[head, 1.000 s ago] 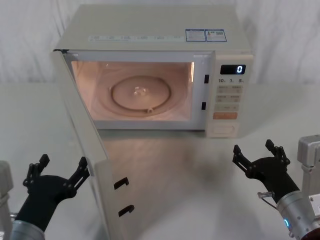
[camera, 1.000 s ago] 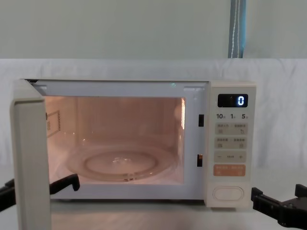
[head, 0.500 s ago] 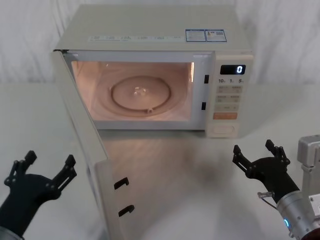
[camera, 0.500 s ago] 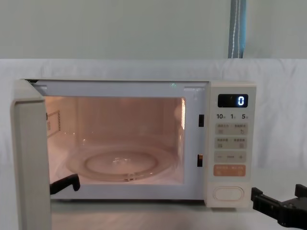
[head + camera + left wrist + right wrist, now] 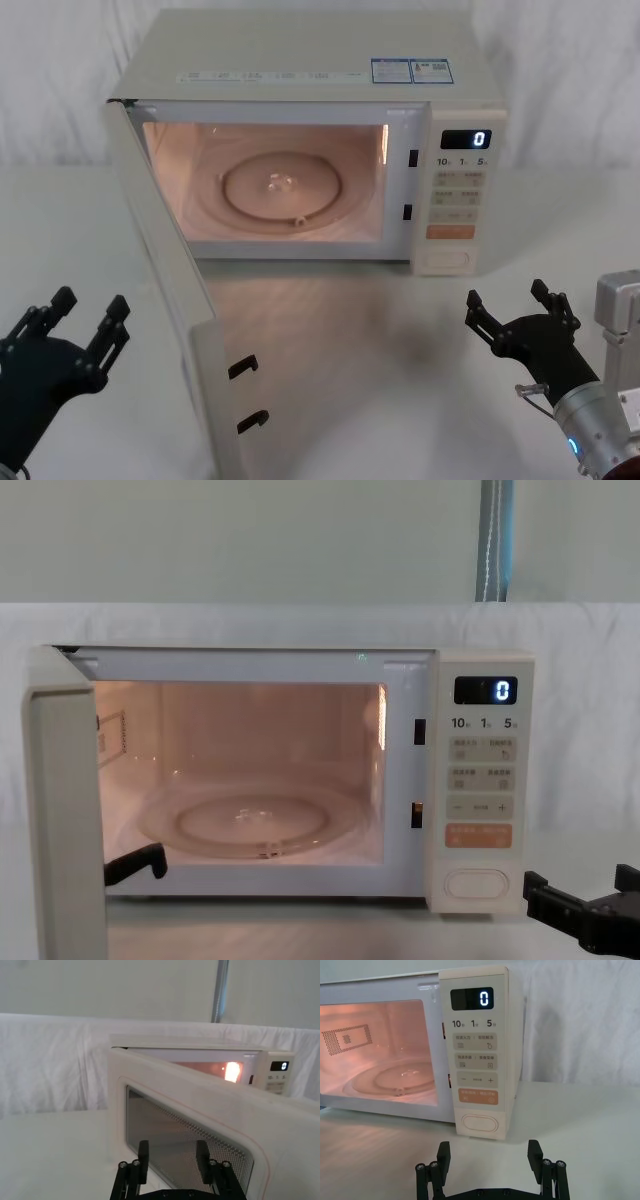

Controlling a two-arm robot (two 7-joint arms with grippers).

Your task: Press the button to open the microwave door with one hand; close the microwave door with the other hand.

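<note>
The cream microwave [image 5: 300, 50] stands lit with its door [image 5: 212, 395] swung wide out to the left, inner face and black latch hooks showing. The wide oval button [image 5: 447, 260] sits at the bottom of the control panel; it also shows close up as the button [image 5: 480, 1123]. My left gripper [image 5: 90, 302] hangs open, left of the door and apart from it, facing the door's outer window [image 5: 185, 1145]. My right gripper [image 5: 506, 295] is open in front of the control panel, a short way back from the button and touching nothing.
A glass turntable [image 5: 285, 190] lies inside the cavity. The display [image 5: 486, 690] reads 0. An orange key [image 5: 478, 1096] sits just above the button. White cloth covers the table [image 5: 400, 340] and the backdrop. The open door takes up the table's left front.
My left gripper has moved to the left, away from the door's outer face. The door, the microwave and my right gripper have stayed put.
</note>
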